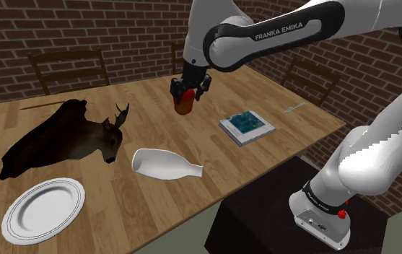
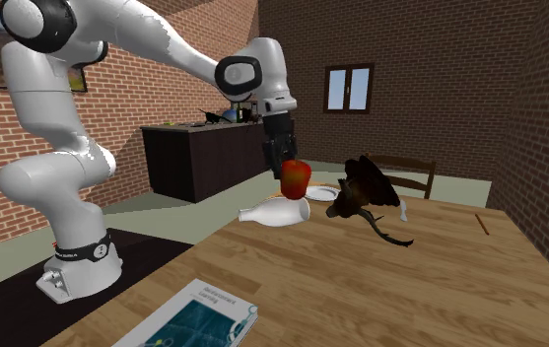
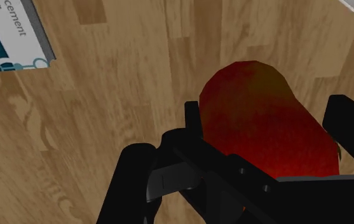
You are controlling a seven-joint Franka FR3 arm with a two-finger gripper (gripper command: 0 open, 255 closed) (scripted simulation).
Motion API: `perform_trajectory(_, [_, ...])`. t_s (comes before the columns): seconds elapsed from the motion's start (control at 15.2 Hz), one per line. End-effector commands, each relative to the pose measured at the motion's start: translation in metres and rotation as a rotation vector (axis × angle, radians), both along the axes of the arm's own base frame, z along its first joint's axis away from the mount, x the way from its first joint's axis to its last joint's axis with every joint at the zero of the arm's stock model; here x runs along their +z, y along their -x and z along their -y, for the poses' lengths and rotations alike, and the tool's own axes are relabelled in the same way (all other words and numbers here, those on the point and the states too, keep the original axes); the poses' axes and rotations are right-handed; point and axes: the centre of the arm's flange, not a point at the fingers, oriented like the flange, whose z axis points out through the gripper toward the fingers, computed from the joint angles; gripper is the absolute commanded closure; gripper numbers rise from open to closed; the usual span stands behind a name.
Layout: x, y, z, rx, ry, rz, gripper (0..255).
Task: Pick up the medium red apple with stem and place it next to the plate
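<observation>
Apple [image 1: 185, 106], red, is clamped in the black claw [image 1: 185, 96] and hangs above the wooden bench [image 1: 156, 119]. In the shoulder view, the white plate [image 1: 19, 216] lies well apart, at about eight o'clock from the apple. A deer head [image 1: 62, 137] and a toppled white vase [image 1: 164, 164] lie between them. The carry should stay high over both, then lower the apple just beside the plate's rim before the claw opens.

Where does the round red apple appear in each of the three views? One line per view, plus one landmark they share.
Shoulder view: the round red apple, upper centre, above the wooden table, in the black gripper.
Second exterior view: centre of the picture, just over the white vase.
Wrist view: clasped by the gripper.
Shared landmark: the blue-covered book.
</observation>
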Motion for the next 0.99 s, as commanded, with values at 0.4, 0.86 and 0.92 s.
perform_trajectory(0.4, [0.002,0.02,-0.104,-0.002,0.0,0.0,255])
perform_trajectory(0.86, [0.002,0.037,-0.194,-0.002,0.0,0.0,255])
perform_trajectory(0.92, [0.002,0.039,-0.207,-0.002,0.0,0.0,255])
